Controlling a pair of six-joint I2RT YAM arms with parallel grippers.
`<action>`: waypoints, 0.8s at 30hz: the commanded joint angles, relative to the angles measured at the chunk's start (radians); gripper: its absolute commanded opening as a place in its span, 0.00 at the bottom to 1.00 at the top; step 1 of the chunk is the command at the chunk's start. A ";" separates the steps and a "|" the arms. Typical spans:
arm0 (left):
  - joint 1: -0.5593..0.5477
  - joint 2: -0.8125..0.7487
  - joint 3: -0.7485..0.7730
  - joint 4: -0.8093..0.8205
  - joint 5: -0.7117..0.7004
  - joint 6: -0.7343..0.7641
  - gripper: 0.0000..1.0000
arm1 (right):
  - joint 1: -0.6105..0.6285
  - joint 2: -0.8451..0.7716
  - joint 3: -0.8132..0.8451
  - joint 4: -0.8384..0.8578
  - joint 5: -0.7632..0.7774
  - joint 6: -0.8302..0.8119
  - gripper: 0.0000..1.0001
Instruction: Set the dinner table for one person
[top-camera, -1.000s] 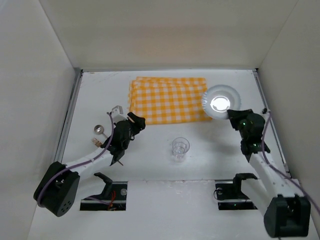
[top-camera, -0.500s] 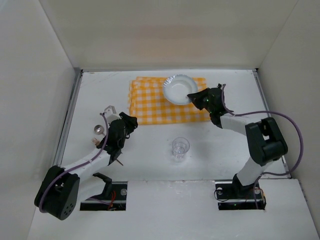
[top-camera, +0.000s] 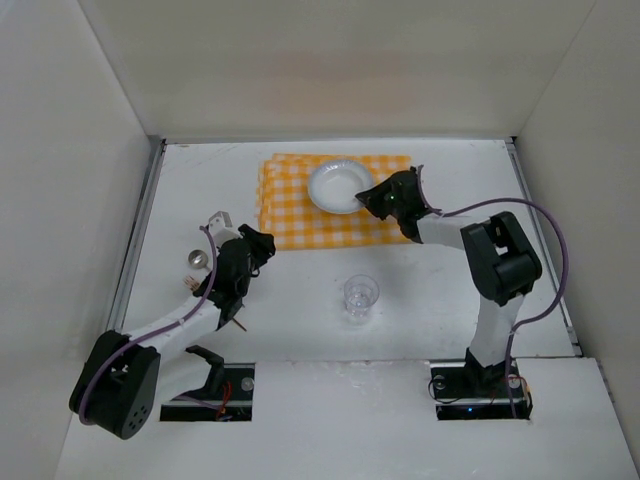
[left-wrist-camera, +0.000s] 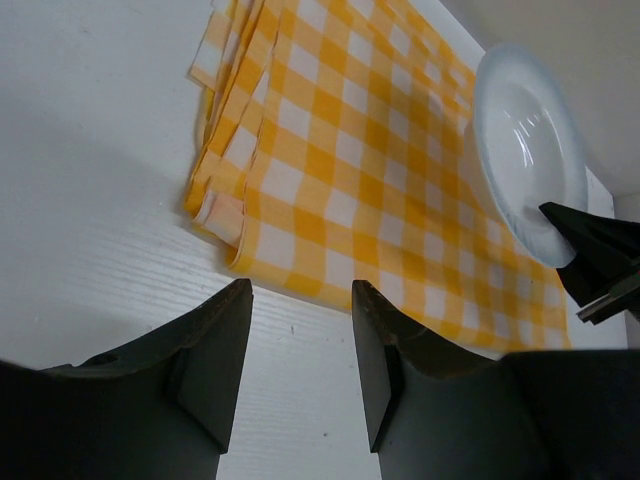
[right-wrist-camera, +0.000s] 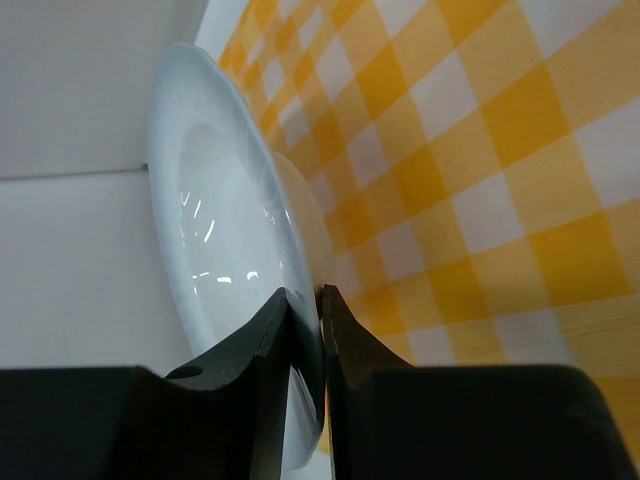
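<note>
Table (top-camera: 450, 290): white, flat. It lies under the mat and runs out from it on every side.

Mat (top-camera: 300, 215): orange-and-white check cloth, folded in layers, edges stacked along its left side.

Plate (top-camera: 335, 185): white, shallow, glossy. It is over the mat's far middle. Whether it rests on the cloth cannot be told.

Right gripper (right-wrist-camera: 305, 310): over the mat's right half, jaws narrow and pinched on the plate's right rim, one finger on each face.

Left gripper (left-wrist-camera: 297, 365): just off the mat's near-left corner and pointed at it. Jaws stand partly apart over bare table with nothing between them.

Glass (top-camera: 360, 295): clear, upright, on the near side of the mat, well apart from it.

Utensil (top-camera: 197, 261): small, metal, with a round end, left of the mat beyond the left gripper. It is a spoon or scoop.
</note>
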 joint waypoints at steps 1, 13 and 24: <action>0.005 0.006 -0.003 0.024 -0.003 0.004 0.42 | 0.011 0.021 0.051 0.042 0.000 0.011 0.06; -0.006 0.001 -0.003 0.023 -0.012 0.005 0.43 | 0.025 -0.019 0.008 -0.074 0.086 -0.064 0.66; -0.009 -0.028 -0.005 0.011 -0.012 0.005 0.41 | 0.037 -0.368 -0.222 -0.218 0.214 -0.260 0.79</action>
